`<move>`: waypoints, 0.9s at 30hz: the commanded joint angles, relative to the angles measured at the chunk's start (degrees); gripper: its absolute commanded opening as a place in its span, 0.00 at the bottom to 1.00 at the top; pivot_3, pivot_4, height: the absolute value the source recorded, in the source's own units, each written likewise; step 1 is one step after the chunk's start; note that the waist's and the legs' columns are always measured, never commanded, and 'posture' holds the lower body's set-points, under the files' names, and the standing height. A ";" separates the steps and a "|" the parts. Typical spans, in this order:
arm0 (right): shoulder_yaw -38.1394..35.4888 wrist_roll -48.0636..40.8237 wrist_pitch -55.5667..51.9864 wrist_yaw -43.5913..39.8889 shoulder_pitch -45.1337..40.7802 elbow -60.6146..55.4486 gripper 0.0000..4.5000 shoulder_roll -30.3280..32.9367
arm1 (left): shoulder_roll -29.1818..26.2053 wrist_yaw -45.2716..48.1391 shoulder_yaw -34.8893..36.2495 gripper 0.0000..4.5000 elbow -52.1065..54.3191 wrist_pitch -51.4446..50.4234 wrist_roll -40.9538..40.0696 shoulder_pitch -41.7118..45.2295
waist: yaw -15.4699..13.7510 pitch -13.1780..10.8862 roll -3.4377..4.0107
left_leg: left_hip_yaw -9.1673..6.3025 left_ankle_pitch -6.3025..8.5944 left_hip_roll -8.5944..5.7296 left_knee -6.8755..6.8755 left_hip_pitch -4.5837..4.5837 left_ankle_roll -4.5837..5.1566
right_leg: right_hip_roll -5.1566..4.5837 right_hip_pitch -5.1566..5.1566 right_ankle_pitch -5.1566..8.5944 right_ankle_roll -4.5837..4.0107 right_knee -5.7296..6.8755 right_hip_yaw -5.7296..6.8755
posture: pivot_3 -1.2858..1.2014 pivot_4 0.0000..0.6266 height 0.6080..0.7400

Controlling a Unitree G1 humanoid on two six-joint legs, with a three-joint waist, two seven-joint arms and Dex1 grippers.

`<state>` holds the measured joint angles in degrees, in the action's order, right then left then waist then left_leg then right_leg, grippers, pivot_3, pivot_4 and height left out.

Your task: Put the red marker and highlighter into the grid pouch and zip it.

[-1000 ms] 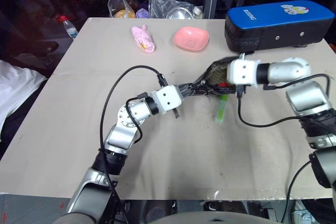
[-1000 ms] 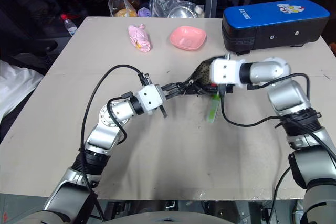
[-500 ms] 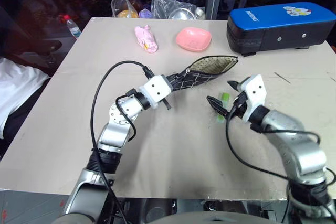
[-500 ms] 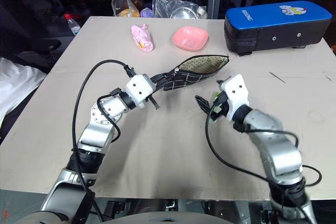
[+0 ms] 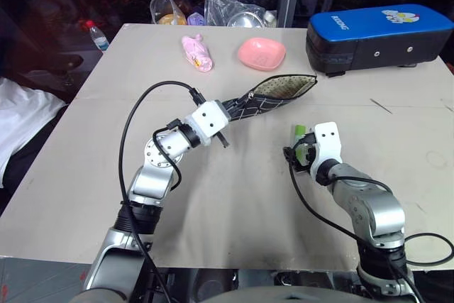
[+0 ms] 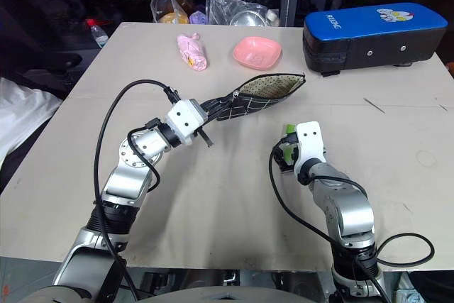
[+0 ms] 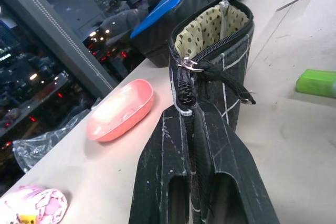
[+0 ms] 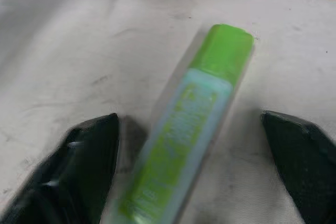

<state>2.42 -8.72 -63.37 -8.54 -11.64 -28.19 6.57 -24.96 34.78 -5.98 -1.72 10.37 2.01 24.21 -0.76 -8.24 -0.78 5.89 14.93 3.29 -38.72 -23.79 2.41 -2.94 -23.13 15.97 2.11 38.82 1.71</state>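
Note:
My left gripper [image 5: 236, 107] is shut on the zipper edge of the grid pouch [image 5: 282, 93], holding it lifted above the table with its mouth open and its dotted lining [image 7: 210, 30] showing. The zipper pull [image 7: 188, 64] sits just past the fingers. The light-green highlighter [image 8: 184, 129] lies flat on the table. My right gripper [image 8: 191, 171] is down over it, open, with one black finger [image 8: 86, 166] on each side and a gap to each. The highlighter's green tip [image 5: 301, 132] pokes out beyond that gripper. The red marker is out of view.
A big black case with a blue top [image 5: 379, 30] stands at the back right. A pink dish [image 5: 261, 52] and a pink wrapped thing [image 5: 196, 52] lie behind the pouch. Plastic bags [image 5: 234, 6] and a bottle [image 5: 97, 35] sit at the far edge.
My right gripper left the pouch mouth, rolled over and dropped to the table, now straddling the highlighter. The left gripper still holds the pouch, shifted slightly left.

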 commanded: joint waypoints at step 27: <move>12.48 15.93 59.09 -46.55 -29.49 19.86 0.18 52.52 | 1.52 2.46 -3.44 0.00 0.67 3.42 -0.21 1.96 | 0.61 -0.24 0.19 | 0.16 0.03 -0.01 0.05 0.01 0.05 | 0.09 -0.04 0.01 0.01 -0.18 -0.18 | 0.52 0.24 0.98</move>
<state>14.23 4.94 -8.65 -53.17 -39.31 -9.99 58.96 -23.79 37.32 -9.53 -1.97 12.27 2.13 24.88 -0.15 -8.48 -0.59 6.06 14.96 3.28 -38.68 -23.79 2.46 -2.87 -23.17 15.97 2.12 38.63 1.50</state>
